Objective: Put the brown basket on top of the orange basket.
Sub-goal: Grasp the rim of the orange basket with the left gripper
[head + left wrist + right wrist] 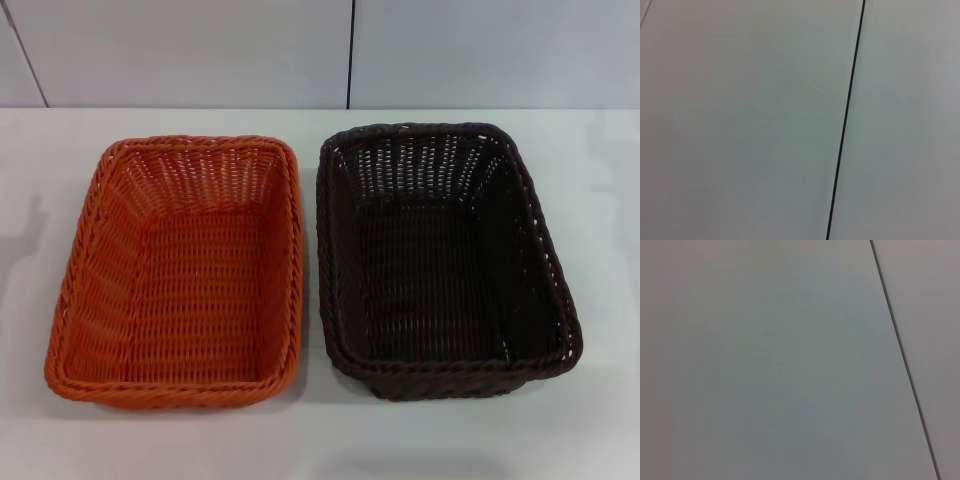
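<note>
While no gripper is being shown in any view, the stock is being recorded as follows, with clock directions read on the head view.

Item 1. The rectangular, very dark brown woven wicker-style basket (440,265) with braided rim and open-weave sloping sides is being kept upright and empty at about 3 o'clock from the middle of the scene, resting directly on the white table top (320,440).

Item 2. The rectangular bright orange woven wicker-style basket (180,275) of like build is being kept upright and empty at about 9 o'clock, also resting on the white table top. The two baskets are lying side by side, long sides facing, just beside each other with a narrow strip of table showing between them; whether the rims are touching at the near end cannot be told.

Item 3. A pale panelled wall (200,50) with a dark vertical seam is being seen at 12 o'clock, behind the table. A plain pale surface crossed by one dark line is all that is being shown by each wrist view.

Grippers: neither the left nor the right gripper is being seen, so the state of the jaws cannot be told.

Progress, as judged: nothing is being counted as done. The brown basket is not being held, lifted or stacked. Reaching, gripping at the rim, lifting, carrying toward 9 o'clock and setting down on the orange basket are all being counted as outstanding.
</note>
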Robot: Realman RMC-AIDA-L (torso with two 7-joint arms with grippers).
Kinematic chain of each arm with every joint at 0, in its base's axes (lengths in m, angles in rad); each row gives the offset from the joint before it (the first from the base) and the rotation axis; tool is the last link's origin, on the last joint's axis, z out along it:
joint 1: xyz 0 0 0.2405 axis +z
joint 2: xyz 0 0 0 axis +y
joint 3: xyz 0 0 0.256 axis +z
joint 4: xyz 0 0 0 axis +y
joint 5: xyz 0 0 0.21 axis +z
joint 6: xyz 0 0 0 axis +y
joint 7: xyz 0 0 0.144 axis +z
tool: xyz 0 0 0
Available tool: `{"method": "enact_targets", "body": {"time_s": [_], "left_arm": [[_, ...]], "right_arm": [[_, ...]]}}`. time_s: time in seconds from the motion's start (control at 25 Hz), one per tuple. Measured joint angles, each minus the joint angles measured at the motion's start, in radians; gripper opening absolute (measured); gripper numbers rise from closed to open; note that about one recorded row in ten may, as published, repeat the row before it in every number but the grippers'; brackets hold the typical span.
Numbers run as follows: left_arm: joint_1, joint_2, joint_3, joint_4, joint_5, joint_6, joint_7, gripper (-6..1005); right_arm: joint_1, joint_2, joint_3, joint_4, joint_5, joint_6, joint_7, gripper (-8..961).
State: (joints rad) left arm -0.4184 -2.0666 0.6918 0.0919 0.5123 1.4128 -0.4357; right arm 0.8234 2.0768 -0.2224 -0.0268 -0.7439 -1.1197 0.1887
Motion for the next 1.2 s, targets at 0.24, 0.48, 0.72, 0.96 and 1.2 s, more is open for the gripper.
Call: {"method": "enact_targets", "body": {"time_s": [0.24, 0.48, 0.72, 0.96, 1.2], "left_arm": [[0.002, -0.001, 0.000, 0.000, 0.000, 0.000, 0.000, 795], [0.001, -0.001, 0.000, 0.000, 0.000, 0.000, 0.000, 791], [-0.006, 0.002, 0.000, 0.000, 0.000, -0.018, 0.000, 787], [-0.010, 0.005, 0.000, 0.005, 0.000, -0.034, -0.008, 784], [-0.011, 0.008, -0.002, 0.012, -0.002, -0.046, -0.017, 780]], "right_arm": [[0.003, 0.000, 0.000, -0.001, 0.000, 0.000, 0.000, 510], [0.005, 0.000, 0.000, 0.000, -0.001, -0.004, 0.000, 511], [0.007, 0.000, 0.000, 0.001, -0.002, -0.004, 0.000, 513], [0.010, 0.000, 0.000, 0.001, -0.001, -0.001, 0.001, 515], [0.004, 0.000, 0.001, 0.005, -0.001, 0.001, 0.001, 517]]}}
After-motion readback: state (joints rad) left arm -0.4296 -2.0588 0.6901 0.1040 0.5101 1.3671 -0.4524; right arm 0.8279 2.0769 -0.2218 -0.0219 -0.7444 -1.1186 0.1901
